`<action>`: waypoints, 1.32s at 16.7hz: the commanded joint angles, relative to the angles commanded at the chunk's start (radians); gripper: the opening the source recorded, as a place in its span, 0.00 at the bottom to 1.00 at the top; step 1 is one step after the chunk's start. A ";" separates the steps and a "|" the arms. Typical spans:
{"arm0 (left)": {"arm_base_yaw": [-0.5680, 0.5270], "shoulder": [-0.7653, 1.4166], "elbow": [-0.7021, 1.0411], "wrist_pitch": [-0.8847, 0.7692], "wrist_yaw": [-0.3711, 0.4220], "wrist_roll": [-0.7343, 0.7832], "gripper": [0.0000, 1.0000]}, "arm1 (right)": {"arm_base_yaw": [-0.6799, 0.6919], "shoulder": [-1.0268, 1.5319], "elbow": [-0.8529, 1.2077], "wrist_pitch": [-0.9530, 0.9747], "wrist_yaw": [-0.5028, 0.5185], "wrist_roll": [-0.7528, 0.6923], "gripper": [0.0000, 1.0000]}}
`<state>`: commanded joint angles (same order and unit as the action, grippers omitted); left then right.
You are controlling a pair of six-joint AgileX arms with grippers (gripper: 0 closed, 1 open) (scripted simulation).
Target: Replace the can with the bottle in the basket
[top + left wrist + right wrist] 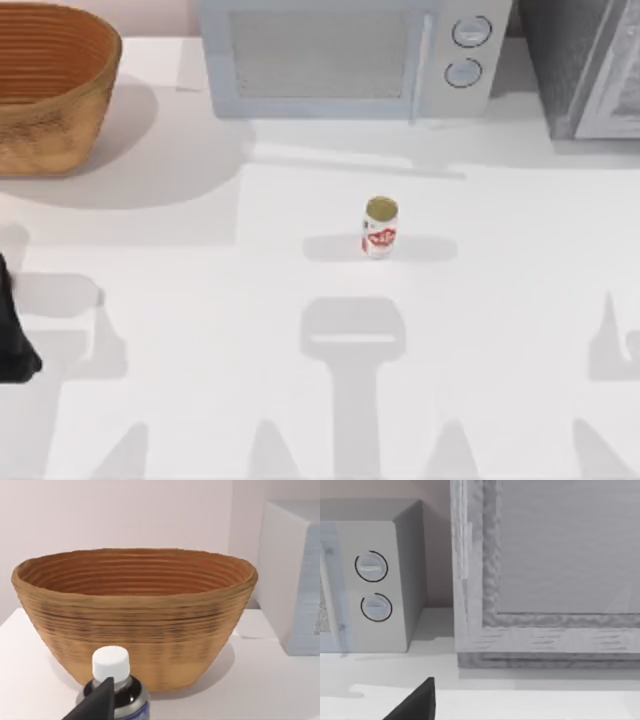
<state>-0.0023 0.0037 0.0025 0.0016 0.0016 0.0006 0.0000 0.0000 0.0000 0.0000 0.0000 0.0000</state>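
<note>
Open and not yet holding the bottle [114, 690], left gripper [102, 700] faces the basket [135, 625] ahead. Bottle likely smooth, slippery (take neck hold). Right gripper [415, 702]: empty.

The white tabletop [200, 300] lies open across its middle and near side, with one obstacle there: a small white can with red label and dull gold top [379, 228], standing upright and well apart from everything else. Along the far edge, a pale grey microwave [345, 55] and a grey framed cabinet [590, 65] block passage. The large orange-brown woven wicker basket [50, 85] fills the far left corner, its mouth open above.
</note>
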 joint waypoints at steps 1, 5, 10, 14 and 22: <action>0.003 0.010 0.003 0.009 0.004 -0.001 1.00 | 0.000 0.000 0.000 0.000 0.000 0.000 1.00; 0.042 0.148 0.018 0.141 0.050 0.000 1.00 | 0.000 0.000 0.000 0.000 0.000 0.000 1.00; 0.112 0.518 0.014 0.425 0.119 0.016 1.00 | 0.000 0.000 0.000 0.000 0.000 0.000 1.00; 0.175 0.756 0.017 0.608 0.161 0.037 1.00 | 0.000 0.000 0.000 0.000 0.000 0.000 1.00; 0.272 1.223 0.036 0.998 0.277 0.057 1.00 | 0.000 0.000 0.000 0.000 0.000 0.000 1.00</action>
<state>0.2698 1.2263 0.0388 0.9999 0.2783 0.0572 0.0000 0.0000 0.0000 0.0000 0.0000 0.0000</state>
